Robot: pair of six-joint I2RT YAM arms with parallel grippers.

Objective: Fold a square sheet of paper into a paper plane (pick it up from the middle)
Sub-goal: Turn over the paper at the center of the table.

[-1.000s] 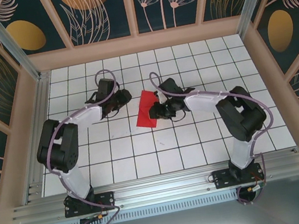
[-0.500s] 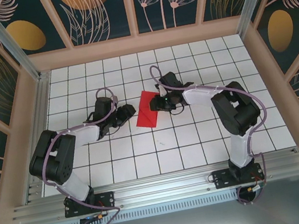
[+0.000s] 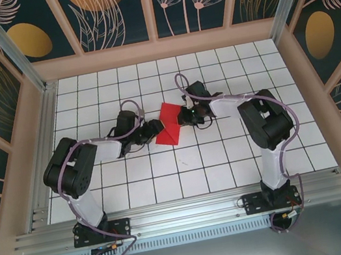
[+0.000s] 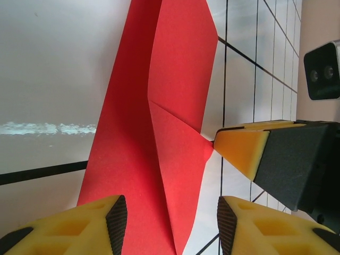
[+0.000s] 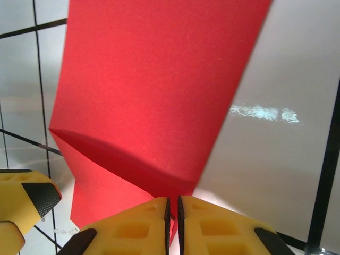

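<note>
The square sheet of paper (image 3: 167, 125) is a creased bright red shape in the middle of the white grid table (image 3: 165, 174). My right gripper (image 3: 181, 117) is at its right edge. In the right wrist view the right gripper (image 5: 172, 208) is shut on that red edge, and the sheet (image 5: 159, 79) bends up from a fold. My left gripper (image 3: 155, 129) is at the sheet's left side. In the left wrist view the left gripper (image 4: 171, 228) stands open, its jaws either side of the near end of the creased paper (image 4: 154, 106). The right gripper's yellow fingertip (image 4: 241, 149) touches the paper's edge there.
Wooden walls (image 3: 157, 49) with floral panels close in the table at the back and both sides. An aluminium rail (image 3: 186, 214) runs along the near edge by the arm bases. White grid tiles lie around the paper.
The right gripper has closed on the paper's right edge. The left arm has moved right, up to the paper's left side. The paper now shows a raised fold.
</note>
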